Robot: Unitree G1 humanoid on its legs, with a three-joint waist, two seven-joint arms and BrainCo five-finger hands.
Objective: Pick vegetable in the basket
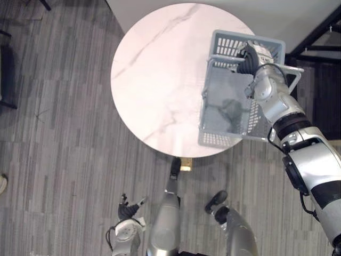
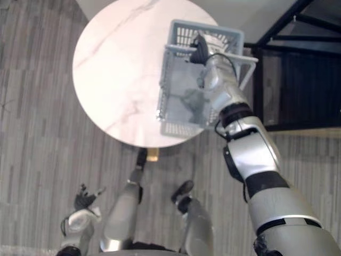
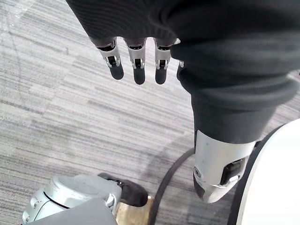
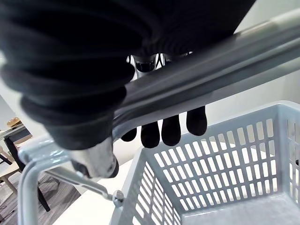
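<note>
The grey slotted basket [image 1: 234, 40] sits over the right edge of the round white marble worktop [image 1: 154, 80]; whether it touches the worktop I cannot tell. The right hand [image 1: 249, 57] is at its top. The right wrist view adds that the dark-tipped fingers [image 4: 171, 130] curl round the handle [image 4: 225, 70]. The left hand [image 1: 128, 210] hangs low over the striped grey floor [image 1: 64, 133]. Its wrist view shows the fingers [image 3: 136, 65] straight, holding nothing.
</note>
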